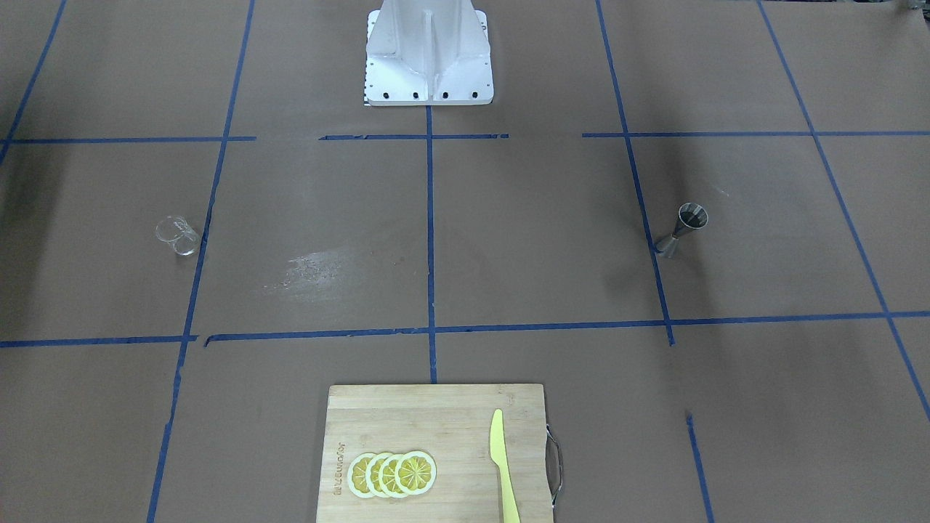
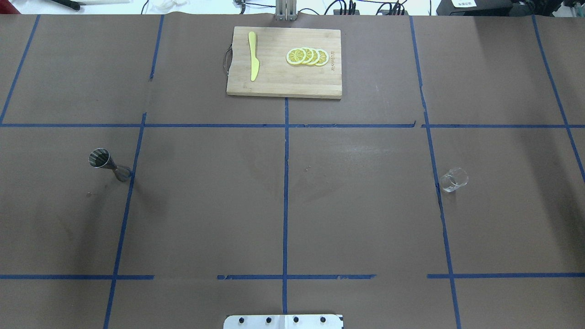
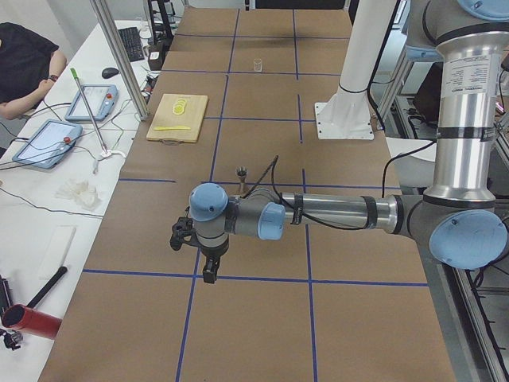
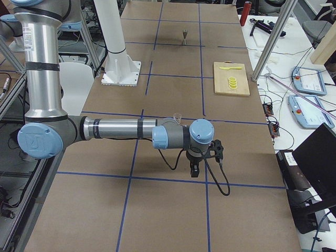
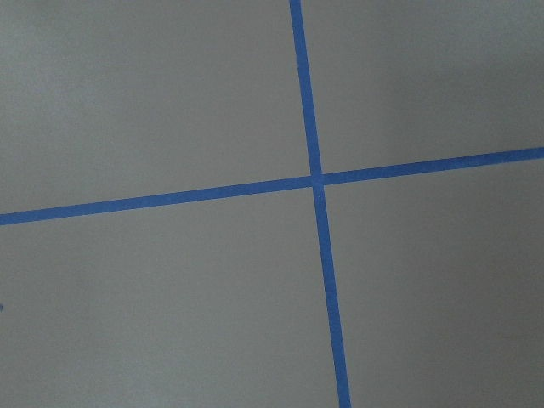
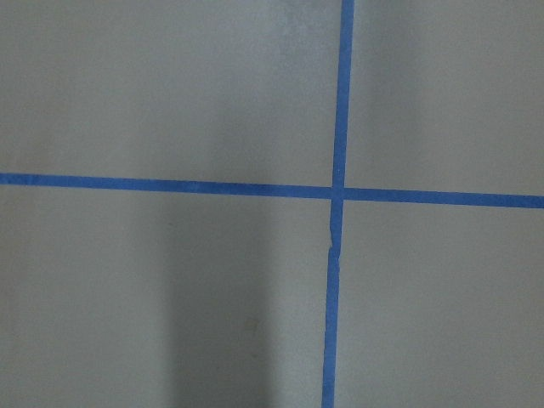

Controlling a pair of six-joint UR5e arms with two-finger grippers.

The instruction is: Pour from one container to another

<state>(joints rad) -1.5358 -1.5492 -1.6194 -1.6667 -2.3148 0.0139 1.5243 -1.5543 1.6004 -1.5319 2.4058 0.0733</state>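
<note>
The small clear glass cup (image 2: 454, 179) stands upright on the brown table on my right side, also seen at the left in the front-facing view (image 1: 178, 235). The metal jigger (image 2: 109, 165) stands upright on my left side, beside a blue tape line (image 1: 681, 230). My left gripper (image 3: 208, 274) hangs high over the table, well short of the jigger (image 3: 242, 175). My right gripper (image 4: 194, 170) hangs likewise, apart from the cup (image 4: 177, 117). Only the side views show the grippers, so I cannot tell if they are open or shut. Both wrist views show just tape crossings.
A wooden cutting board (image 2: 284, 84) lies at the table's far edge with a yellow knife (image 2: 253, 61) and several lemon slices (image 2: 307, 56) on it. The white robot base (image 1: 429, 80) stands at the opposite edge. A person sits at a side bench (image 3: 24, 68) with tablets.
</note>
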